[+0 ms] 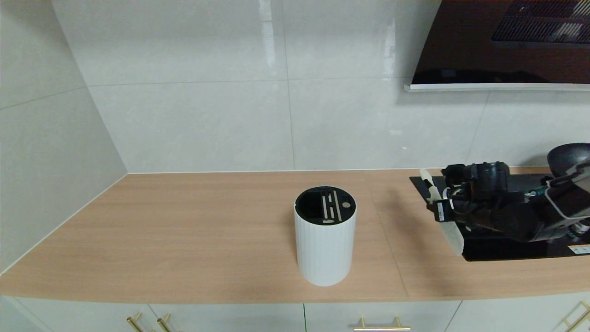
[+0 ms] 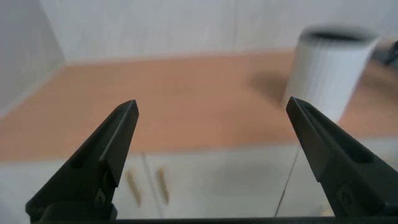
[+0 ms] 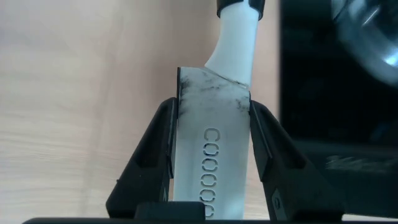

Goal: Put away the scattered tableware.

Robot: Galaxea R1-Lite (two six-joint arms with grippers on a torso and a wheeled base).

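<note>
Left gripper: jaws wide apart, holding nothing, facing the cabinet doors under the counter edge. White ribbed holder stands upright mid-counter, black slotted top. Right gripper is clamped on the blade of the white knife, over the left edge of the black cooktop, well apart from the holder. Blade has a row of small oval marks; the gripper's sticker is too small to read. Dark pot sits behind.

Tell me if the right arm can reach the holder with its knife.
Probably yes: only counter lies between the right gripper and the holder; its jaws are shut on the knife.
</note>
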